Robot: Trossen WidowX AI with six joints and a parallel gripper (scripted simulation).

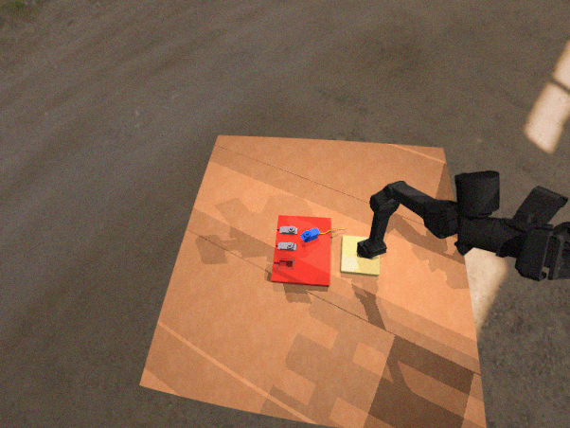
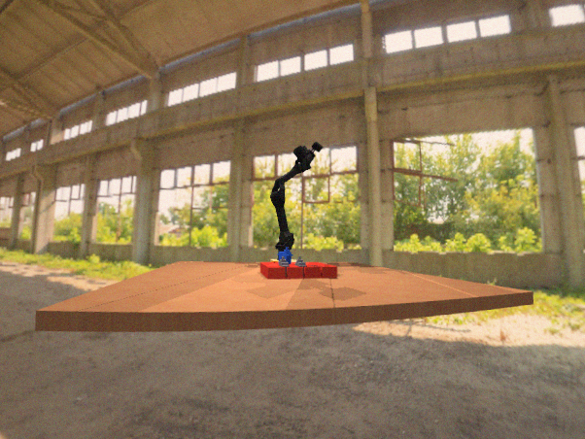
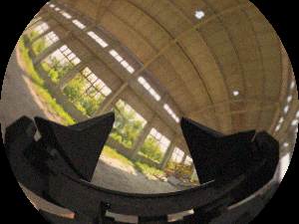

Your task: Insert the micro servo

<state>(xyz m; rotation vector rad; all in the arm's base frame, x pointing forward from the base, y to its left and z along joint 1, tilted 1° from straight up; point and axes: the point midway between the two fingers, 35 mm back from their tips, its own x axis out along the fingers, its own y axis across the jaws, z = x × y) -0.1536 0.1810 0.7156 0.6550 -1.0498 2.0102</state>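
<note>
The blue micro servo (image 1: 310, 235) (image 2: 285, 256) stands loose on the red deck (image 1: 312, 265) (image 2: 274, 273), with its round shaft side facing up. It is turned at an angle, and its orange cable (image 1: 333, 230) runs off the deck's edge toward the arm side. The marked pocket (image 1: 285, 263) is empty, in line with two seated grey servos, its side notch at the deck's outer edge. My gripper (image 3: 149, 118) is open with nothing between its fingers. It is raised high, far from the servo, and the wrist view shows only the building and ground beyond it.
Two grey servos (image 1: 288, 230) (image 1: 287, 246) sit in the deck beside the pocket. A pale yellow pad (image 1: 360, 268) lies next to the deck, with the arm's base overlapping it in the top view. The brown table top (image 1: 246, 331) (image 2: 194, 296) carries these things.
</note>
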